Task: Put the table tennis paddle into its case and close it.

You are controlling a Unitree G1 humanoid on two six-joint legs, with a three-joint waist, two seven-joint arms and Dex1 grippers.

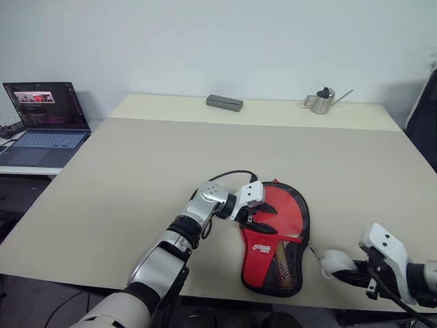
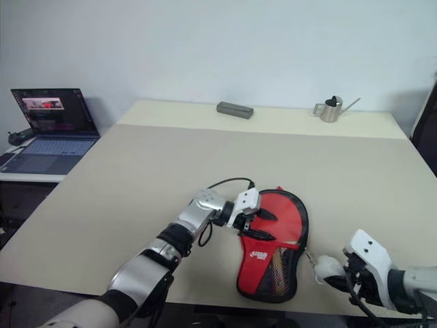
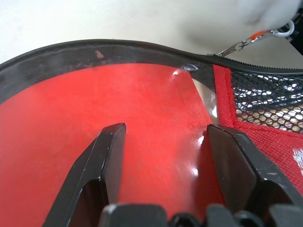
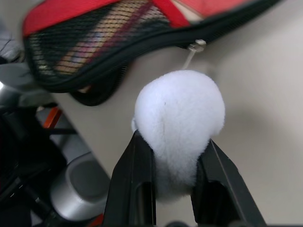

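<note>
Two grippers work: the left gripper (image 1: 263, 217) spread over the red paddle (image 3: 142, 123) inside the case (image 1: 283, 270), the right gripper (image 4: 173, 177) clamped on the white pompom (image 4: 177, 123).

One red and black paddle-shaped fabric case (image 1: 276, 249) with a mesh panel. One red rubber paddle blade (image 3: 94, 118) inside it. One fluffy white pompom (image 4: 180, 123) on a short metal chain. One open dark laptop (image 1: 42, 123). One small grey rectangular box (image 1: 224, 102). One small metal watering can (image 1: 322, 100). Two black-fingered grippers: left (image 1: 261, 217), right (image 1: 345, 275).
</note>
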